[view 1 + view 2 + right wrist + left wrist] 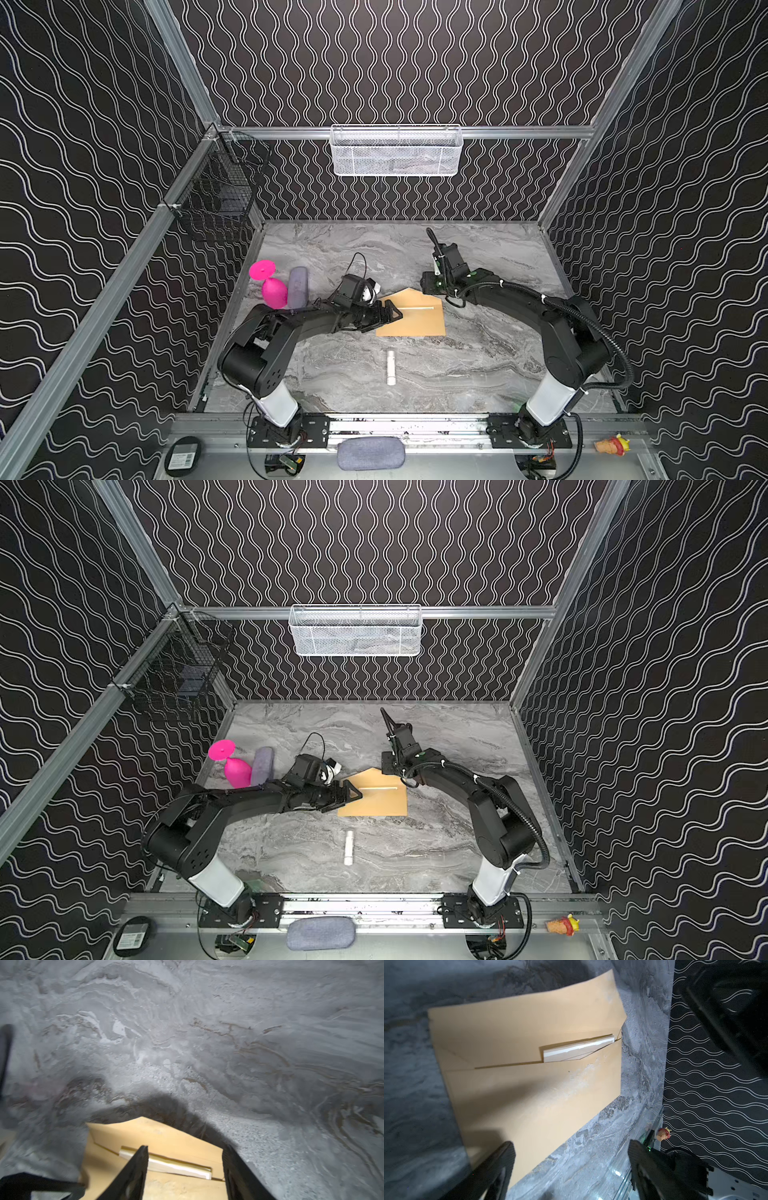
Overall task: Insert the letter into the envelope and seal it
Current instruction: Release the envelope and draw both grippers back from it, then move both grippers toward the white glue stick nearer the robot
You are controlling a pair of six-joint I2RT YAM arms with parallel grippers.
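**Clerk:** Item one?

**Arm:** The letter (578, 1050). It is tucked into the mouth of the envelope (529, 1084), and only a pale strip of its edge shows. It lies ahead of my left claw (571, 1147), beyond the fingertips, and just below my right claw (185, 1148).

**Clerk:** Item two?

**Arm:** The envelope, kraft brown, lying on the marble table (478, 353). Its pointed flap is open and turned away from the pocket. My left claw (388, 316) is over one short end. My right claw (430, 286) is at the opposite end, beside the flap. I cannot tell whether either claw touches the paper.

**Clerk:** Condition of the claws?

**Arm:** Left: spread wide, with nothing between the fingers. Right: parted to a middling gap. Envelope and letter show through that gap, and nothing looks pinched.

**Clerk:** Remaining stock?

**Arm:**
- One white tube (390, 366) lies on the table near my left claw, on the side toward my bases, clear of the envelope.
- One pink goblet (272, 286), tipped over, sits just beside one grey case (298, 286). Both are behind my left claw, alongside that forearm.
- One white mesh basket (395, 151) hangs on the back wall, well beyond both claws.
- One black wire basket (218, 199) hangs on the side wall, well apart from my left claw.
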